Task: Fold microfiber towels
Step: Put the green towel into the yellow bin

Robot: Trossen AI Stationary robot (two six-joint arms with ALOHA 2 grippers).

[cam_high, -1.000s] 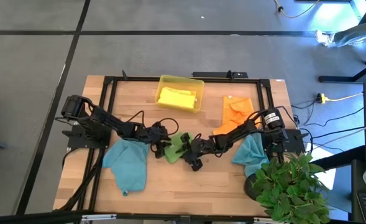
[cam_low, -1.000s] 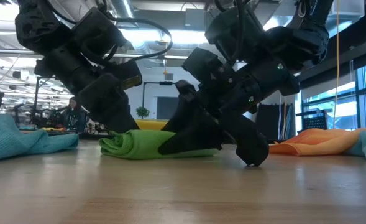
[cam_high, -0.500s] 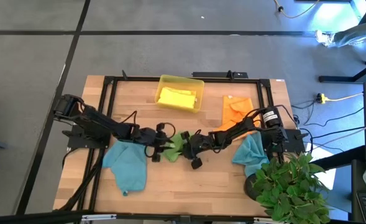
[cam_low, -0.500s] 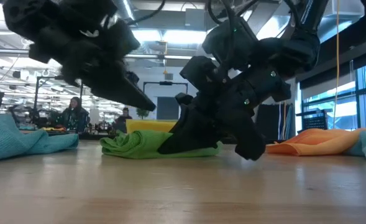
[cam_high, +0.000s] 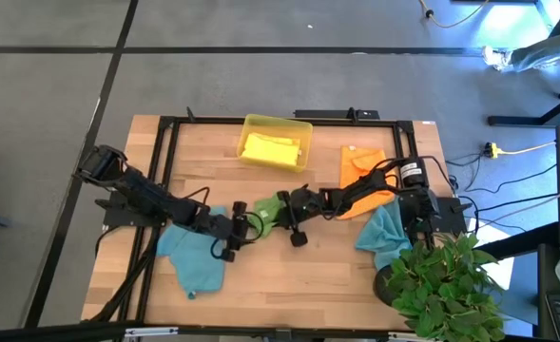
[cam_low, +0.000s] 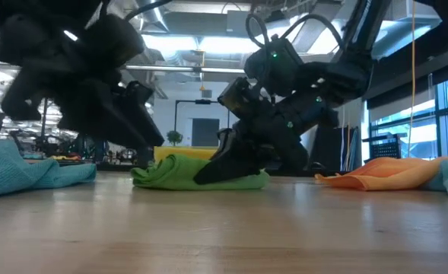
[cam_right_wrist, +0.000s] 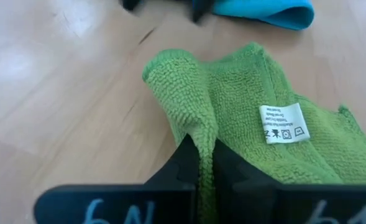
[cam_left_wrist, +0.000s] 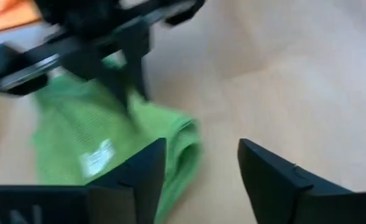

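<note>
The right gripper (cam_high: 286,211) is pinched tight on a fold of the green towel (cam_high: 268,209), which lies bunched near the middle of the wooden table (cam_high: 289,285). The left gripper (cam_high: 240,226) sits just beside the towel with its fingers spread and nothing between them. One teal towel (cam_high: 196,255) lies under the left arm, and another (cam_high: 386,234) sits by the right arm's base.

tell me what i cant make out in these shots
- Green towel: the right gripper, shut on a fold, covers its right end in the high view.
- Left gripper, open: blurred in the low view.
- Yellow tray: contents too small in the high view.
- Right teal towel: partly under the plant.
</note>
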